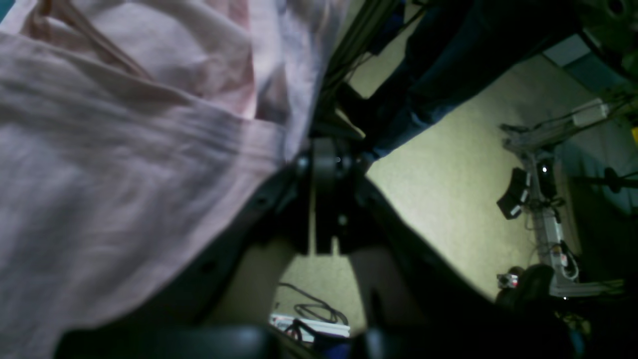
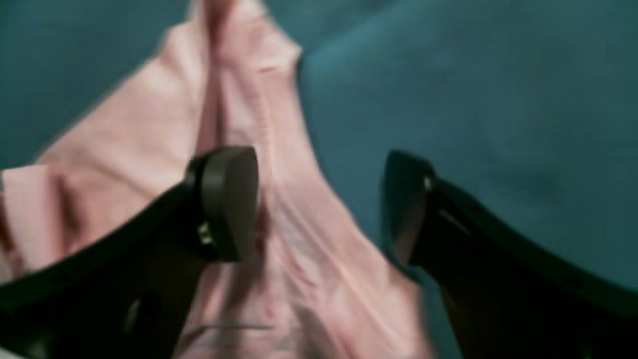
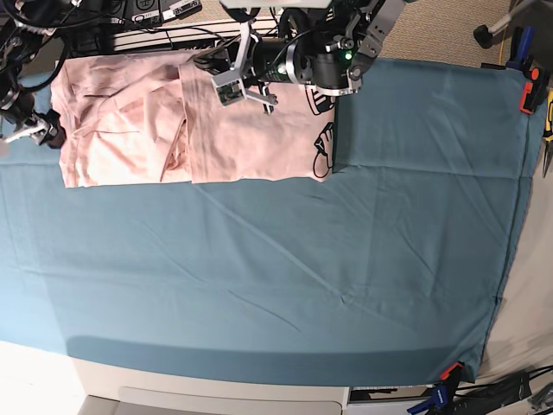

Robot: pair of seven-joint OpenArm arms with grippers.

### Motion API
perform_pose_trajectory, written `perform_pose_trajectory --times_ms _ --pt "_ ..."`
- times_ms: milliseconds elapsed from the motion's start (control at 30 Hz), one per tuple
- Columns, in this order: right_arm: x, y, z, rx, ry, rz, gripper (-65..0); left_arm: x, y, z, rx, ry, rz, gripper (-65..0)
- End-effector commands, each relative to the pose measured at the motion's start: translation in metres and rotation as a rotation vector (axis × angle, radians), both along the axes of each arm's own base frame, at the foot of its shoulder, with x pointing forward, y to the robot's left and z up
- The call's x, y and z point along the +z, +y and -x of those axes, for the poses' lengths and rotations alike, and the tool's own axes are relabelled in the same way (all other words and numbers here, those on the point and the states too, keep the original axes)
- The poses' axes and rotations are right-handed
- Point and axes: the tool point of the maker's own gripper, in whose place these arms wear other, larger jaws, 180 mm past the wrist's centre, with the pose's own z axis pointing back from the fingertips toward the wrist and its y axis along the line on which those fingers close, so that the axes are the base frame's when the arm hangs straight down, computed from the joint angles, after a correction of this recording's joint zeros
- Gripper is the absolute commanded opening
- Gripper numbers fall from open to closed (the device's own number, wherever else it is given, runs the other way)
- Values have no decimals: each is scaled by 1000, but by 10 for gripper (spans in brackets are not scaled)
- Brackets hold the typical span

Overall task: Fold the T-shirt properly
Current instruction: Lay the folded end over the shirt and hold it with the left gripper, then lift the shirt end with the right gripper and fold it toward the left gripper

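Base overhead, far; wrists close; all share T-shirt (image 3: 186,121).

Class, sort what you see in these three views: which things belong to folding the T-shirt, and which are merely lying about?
Belonging to the job:
- T-shirt, pale pink, on the cloth
- left gripper, shut, shirt fabric beside it
- right gripper, open over the shirt

Lying about:
- teal table cloth
- orange clamp at the cloth's edge
- cables on the floor
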Motion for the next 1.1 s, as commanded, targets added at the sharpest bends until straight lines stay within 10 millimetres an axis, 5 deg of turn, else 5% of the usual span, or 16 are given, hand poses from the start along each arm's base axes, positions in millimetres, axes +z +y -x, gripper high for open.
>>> perform_pose_trajectory --times_ms 0,200,367,800,867,1067 --pt "11 -6 -5 20 -31 -10 -250 15 -5 -2 0 -14 60 -650" --pt "-4 5 -2 33 -32 -231 -250 15 -5 -2 -1 -14 56 -650" --pt "-9 7 6 45 9 -253 -250 15 -5 -1 -1 -11 57 -650" --pt "-12 53 -10 190 -18 -349 -254 14 -5 -1 -1 -12 56 -650" --pt "-6 55 -15 192 -56 -371 -303 14 -5 -1 -1 -12 56 -650" --pt "9 60 -24 186 -143 -429 -650 14 -5 -1 -1 -12 55 -650"
